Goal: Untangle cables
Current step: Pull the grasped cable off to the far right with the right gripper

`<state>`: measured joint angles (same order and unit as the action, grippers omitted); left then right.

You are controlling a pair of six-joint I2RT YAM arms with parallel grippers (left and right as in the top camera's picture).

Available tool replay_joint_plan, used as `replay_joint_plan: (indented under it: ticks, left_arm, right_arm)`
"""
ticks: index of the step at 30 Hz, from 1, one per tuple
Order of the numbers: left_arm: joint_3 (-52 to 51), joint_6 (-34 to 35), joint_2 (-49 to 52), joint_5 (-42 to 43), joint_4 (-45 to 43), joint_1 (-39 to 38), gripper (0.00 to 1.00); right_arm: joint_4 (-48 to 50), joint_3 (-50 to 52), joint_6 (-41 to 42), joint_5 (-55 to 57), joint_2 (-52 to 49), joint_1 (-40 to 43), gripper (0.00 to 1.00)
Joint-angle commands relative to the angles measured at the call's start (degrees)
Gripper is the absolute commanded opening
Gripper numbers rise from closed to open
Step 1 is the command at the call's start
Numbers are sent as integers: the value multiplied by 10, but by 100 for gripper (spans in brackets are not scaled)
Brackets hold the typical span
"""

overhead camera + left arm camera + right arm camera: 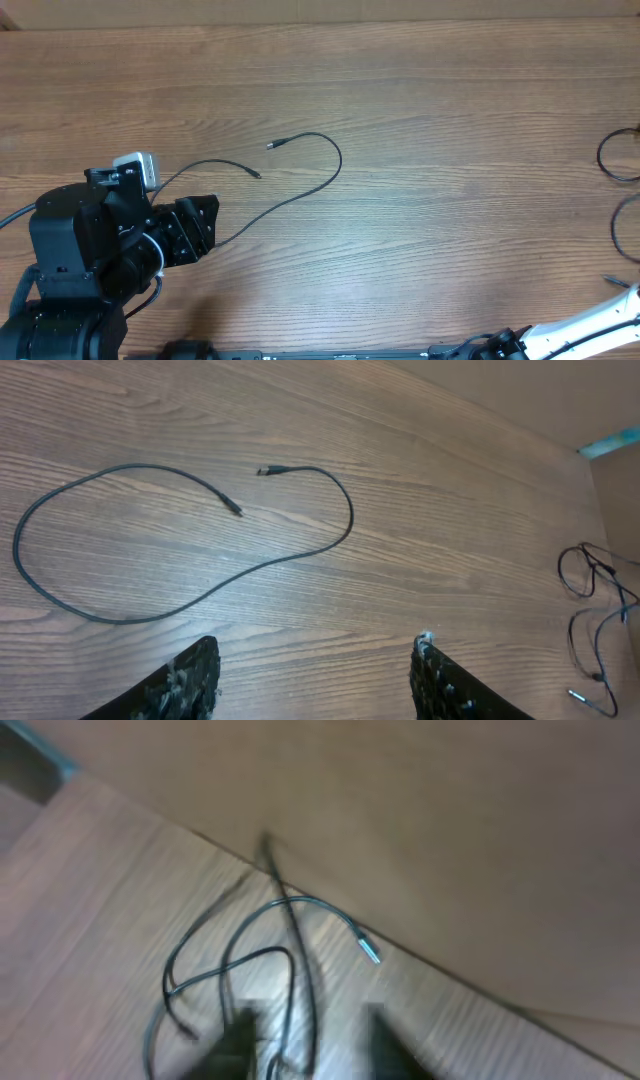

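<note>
Tabletop (450,100): bare wood. Cables sit in two groups, well apart.
Loose cable (340,160): lies alone left of centre, one open curve, both plug ends free and near each other. No crossing over itself or over any other cord. Reads as the sorted one, put away from the rest so it can't snag again.
Same cable, L wrist view (351,520): whole loop flat on the wood, ahead of the fingers and not touching them.
Tangled bunch (600,156): far right edge of the tabletop, partly out of the overhead pic. Several thin loops overlap, so that's where the work is left.
Bunch, L wrist view (561,566): small and far off to the right, strands crossing.
Bunch, R wrist view (300,902): close under the cam, loops stacked, one bluish plug tip (369,951) poking out toward the table edge.
Left fingers (185,685): spread apart, nothing between them, hanging over bare wood short of the loose cable. Prob. parked clear so as not to disturb it.
Right fingers (238,1035): two dark smears at the bottom of a blurred pic, strands running down toward the gap. They're parted, not pinching a cord.
Right arm (590,325): only a pale link shows at the bottom right, reaching to the bunch side. Makes sense, since the bunch is nearest that arm.
Progress (est.): one cord out, bunch not yet done.
Risk: lifting one strand may drag the whole bunch off the edge.
</note>
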<state>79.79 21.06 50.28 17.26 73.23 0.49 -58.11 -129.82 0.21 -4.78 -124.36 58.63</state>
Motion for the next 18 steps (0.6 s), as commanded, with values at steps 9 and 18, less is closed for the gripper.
replay_joint_plan:
  ticks: [9,18]
  left_arm:
    - [10,4,-1,19,0,2,60]
    - [10,-5,-1,19,2,2,58]
  right_arm:
    - [26,-15,-5,-235,7,-62,100]
    - [19,-15,-19,-313,7,-202,100]
